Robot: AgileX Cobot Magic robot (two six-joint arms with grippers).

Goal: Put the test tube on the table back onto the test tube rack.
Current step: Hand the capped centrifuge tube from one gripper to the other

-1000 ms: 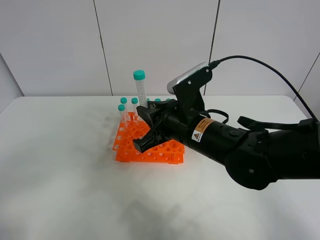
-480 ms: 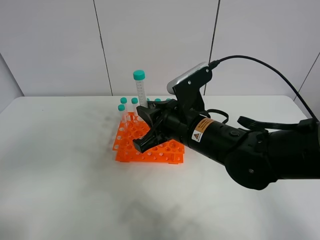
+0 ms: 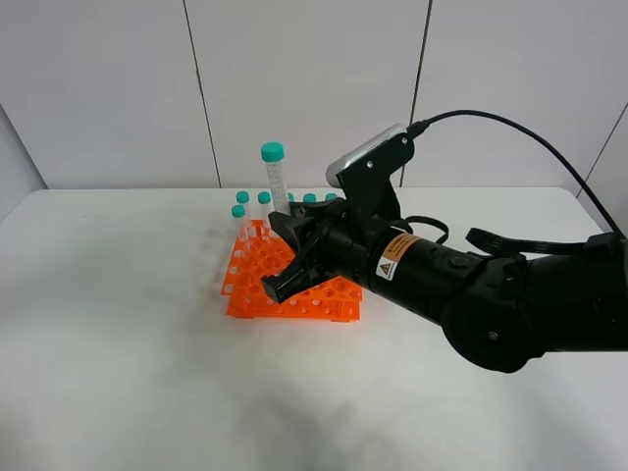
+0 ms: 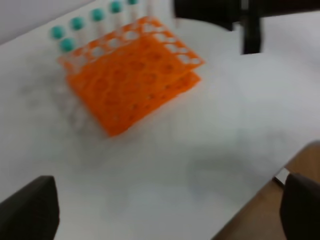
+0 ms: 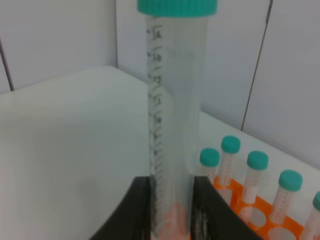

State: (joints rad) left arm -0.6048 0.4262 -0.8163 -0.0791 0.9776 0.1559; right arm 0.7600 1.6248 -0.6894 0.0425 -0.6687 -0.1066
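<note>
The right claw (image 3: 287, 253) is clamped on the test tube (image 3: 276, 186) and holds it upright, teal cap up. It hangs over the orange test tube rack (image 3: 250, 280) at the middle of the high view, on the white tabletop (image 3: 118, 353). The left claw (image 4: 165, 207) is spread wide and holds nothing.

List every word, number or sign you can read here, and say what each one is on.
On the black right arm, an orange-and-white sticker: a warning-triangle sign; its words are too small to read.
On the clear plastic test tube with a teal screw cap: a printed scale with numerals, too blurred to read.
On the bright orange plastic rack: nothing.
</note>
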